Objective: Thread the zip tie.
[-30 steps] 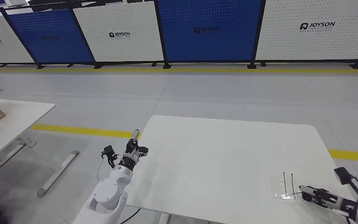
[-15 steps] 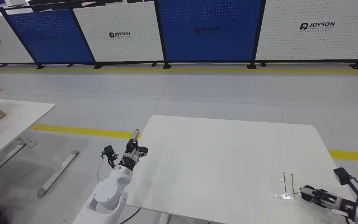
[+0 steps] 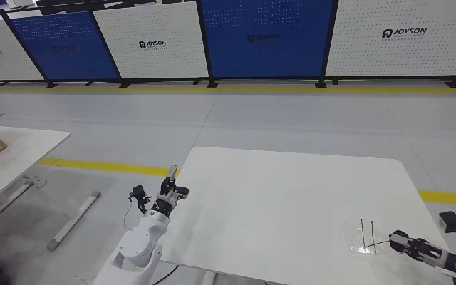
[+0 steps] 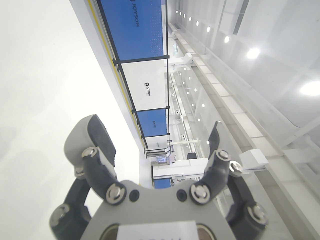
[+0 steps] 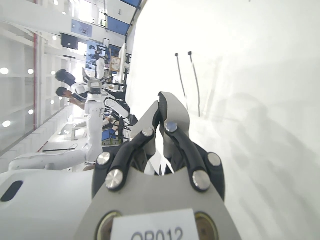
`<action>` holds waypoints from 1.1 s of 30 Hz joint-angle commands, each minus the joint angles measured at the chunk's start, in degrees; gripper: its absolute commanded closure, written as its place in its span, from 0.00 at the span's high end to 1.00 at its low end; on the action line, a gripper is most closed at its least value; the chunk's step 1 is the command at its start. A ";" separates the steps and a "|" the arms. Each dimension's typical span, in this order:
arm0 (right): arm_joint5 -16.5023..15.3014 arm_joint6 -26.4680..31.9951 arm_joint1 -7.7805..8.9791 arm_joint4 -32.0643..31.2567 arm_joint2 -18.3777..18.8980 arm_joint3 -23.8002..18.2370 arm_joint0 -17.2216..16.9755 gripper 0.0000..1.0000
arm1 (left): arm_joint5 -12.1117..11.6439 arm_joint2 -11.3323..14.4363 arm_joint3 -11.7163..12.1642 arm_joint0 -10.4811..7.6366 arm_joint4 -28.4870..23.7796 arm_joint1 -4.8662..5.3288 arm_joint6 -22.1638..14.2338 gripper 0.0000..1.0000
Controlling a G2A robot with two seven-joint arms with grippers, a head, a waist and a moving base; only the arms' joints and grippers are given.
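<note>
Right gripper (image 5: 159, 99) clenched near zip ties (image 5: 195, 81) at table (image 3: 285, 192) edge; left gripper (image 4: 157, 128) released at opposite edge.

white table (image 3: 285, 185), blue and white pegboard panels (image 3: 267, 35)

Near end of one zip tie (image 5: 181, 78) runs behind a finger of the right tool (image 5: 159, 99) (hidden there). From above, both ties show small dark heads. The right arm (image 3: 427, 251) is cut off at the frame corner. Clear wrapper (image 3: 353, 236) under them has a faint, uncertain outline.
</note>
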 commanded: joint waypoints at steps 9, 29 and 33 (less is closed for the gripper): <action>0.48 2.63 0.16 5.38 1.26 -0.14 -0.53 0.00 | 0.00 0.00 0.00 0.00 0.00 0.00 0.00 1.00; -0.97 -6.74 -2.04 19.08 -1.79 -13.07 -7.04 0.00 | 0.00 0.00 0.00 0.00 0.00 0.00 0.00 1.00; -0.97 -11.21 -3.46 17.78 -8.80 -13.44 -6.60 0.00 | 0.00 0.00 0.00 0.00 0.00 0.00 0.00 1.00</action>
